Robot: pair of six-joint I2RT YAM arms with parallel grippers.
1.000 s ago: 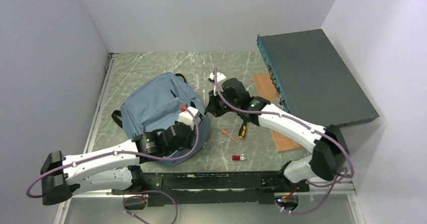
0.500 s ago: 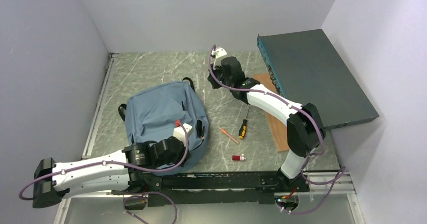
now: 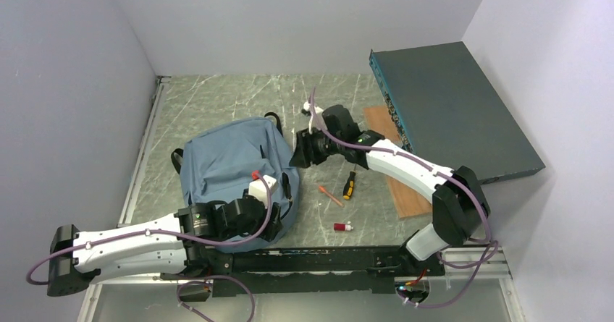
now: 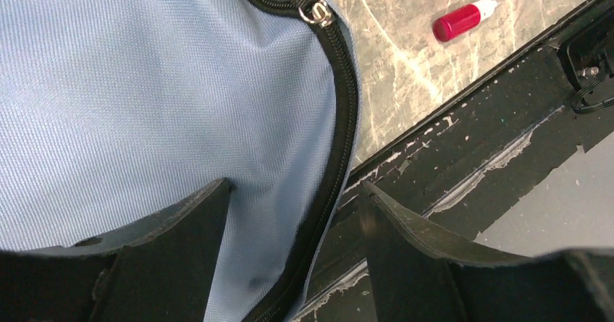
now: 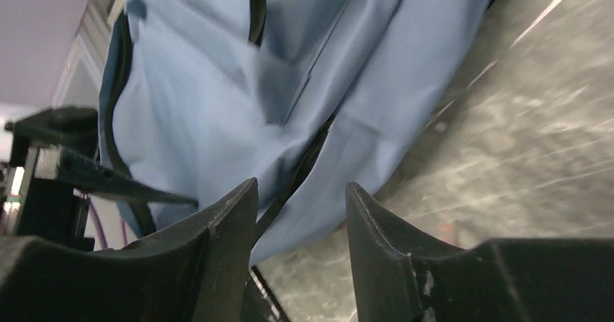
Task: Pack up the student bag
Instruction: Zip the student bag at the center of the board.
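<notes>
Jaws stand apart and empty on left gripper (image 4: 297, 192), over the zipper (image 4: 342, 112), and right gripper (image 5: 300, 188), beside the student bag (image 3: 224, 155) lying on the table (image 3: 217, 98). Fabric appears soft, light and limp; pinch at zipper edge.

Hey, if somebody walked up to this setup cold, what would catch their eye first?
The blue backpack dominates, slumped left of the middle of the table, with the left end effector open over its zipper and the right end effector open at its right edge. Next comes the big dark teal box at the far right. Between them lie a screwdriver, a thin orange stick and a small red bottle.
</notes>
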